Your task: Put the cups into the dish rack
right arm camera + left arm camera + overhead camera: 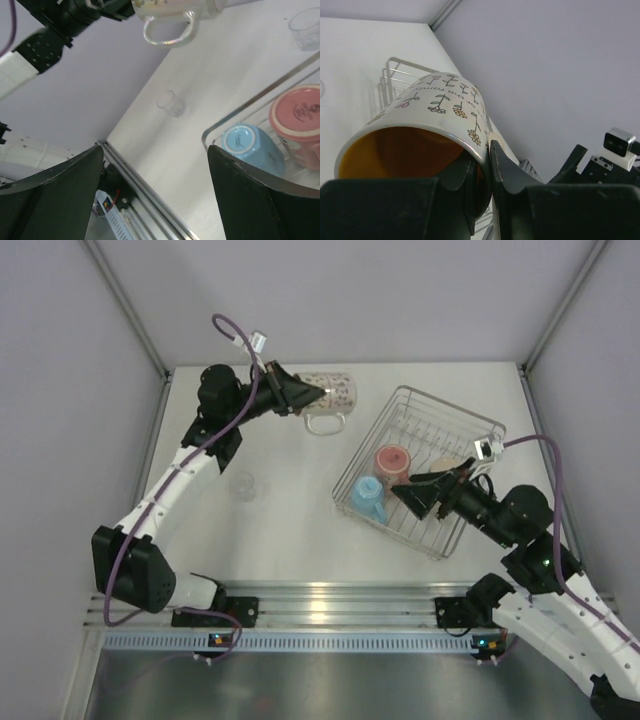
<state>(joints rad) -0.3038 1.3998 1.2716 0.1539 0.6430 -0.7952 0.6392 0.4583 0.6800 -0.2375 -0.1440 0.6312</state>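
My left gripper (303,395) is shut on the rim of a cream flower-patterned mug (332,390) with an orange inside (395,150). It holds the mug on its side in the air, left of the dish rack (480,425), handle hanging down. One finger (512,172) is outside the wall and one inside. A pink cup (393,464) and a light blue cup (367,497) lie in the rack's near-left end. My right gripper (408,492) is open and empty above the rack beside them. The right wrist view shows the blue cup (247,145), the pink cup (297,117) and the held mug (170,12).
A small clear glass (245,485) stands on the table left of the rack and also shows in the right wrist view (170,102). A second clear glass (305,27) shows at that view's upper right. The rail (330,595) runs along the table's near edge.
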